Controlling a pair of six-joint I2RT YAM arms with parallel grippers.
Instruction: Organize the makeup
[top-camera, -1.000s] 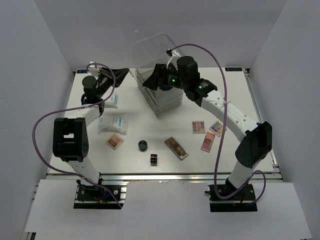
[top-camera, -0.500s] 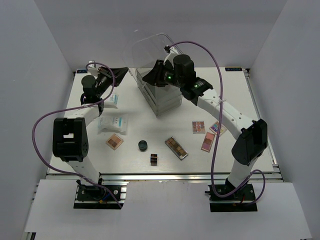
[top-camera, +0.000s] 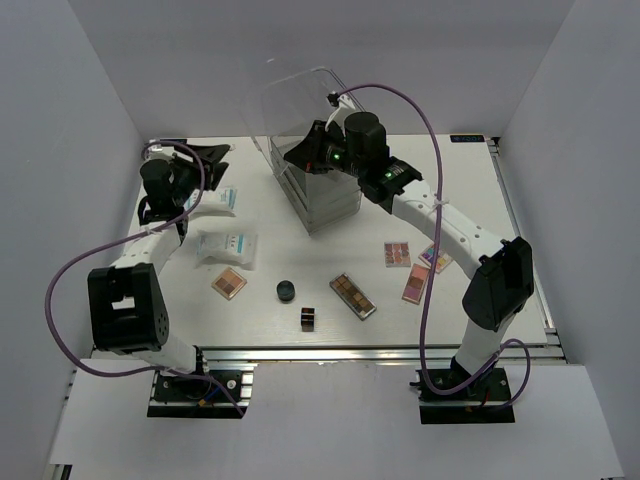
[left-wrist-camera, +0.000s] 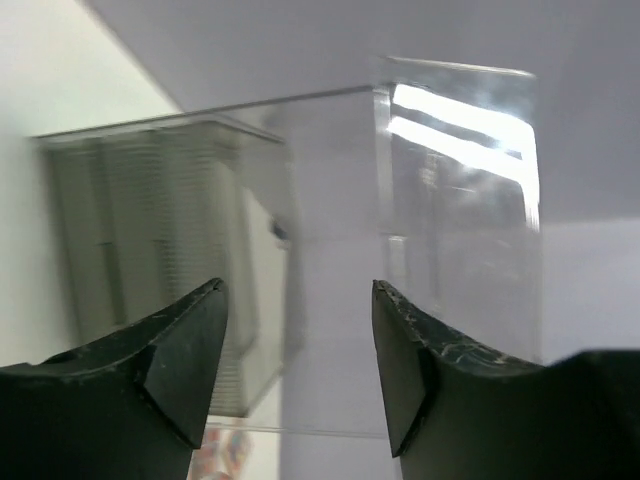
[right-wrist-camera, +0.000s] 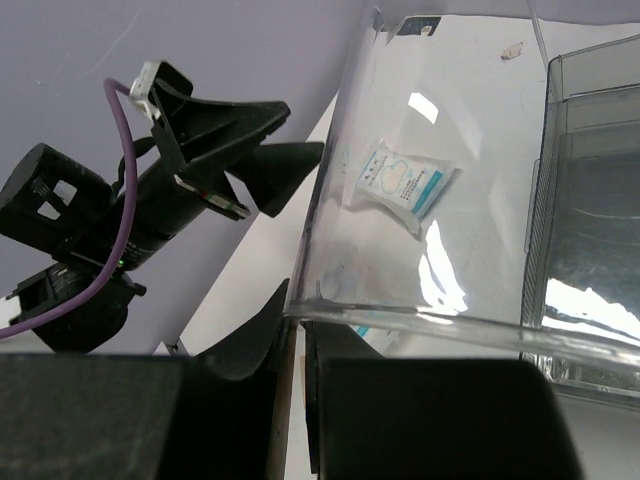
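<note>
Pinching the clear lid (right-wrist-camera: 450, 260) of the tall clear plastic drawer box (top-camera: 318, 195), the right gripper (right-wrist-camera: 298, 335) is holding it open. Left of the box, the open, empty left gripper (left-wrist-camera: 298, 345) should next fetch a white soft packet (top-camera: 228, 246).

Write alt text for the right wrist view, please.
The right gripper pinches the edge of a clear lid. Through it, a white packet lies on the table; the open left gripper hangs beyond.

BLURRED: drawer box (left-wrist-camera: 130, 250), left centre | CUT OFF: packet (left-wrist-camera: 232, 456), bottom edge; clear lid (right-wrist-camera: 420, 230), right edge | TOO SMALL: pans of palette (top-camera: 353, 296), lower centre
</note>
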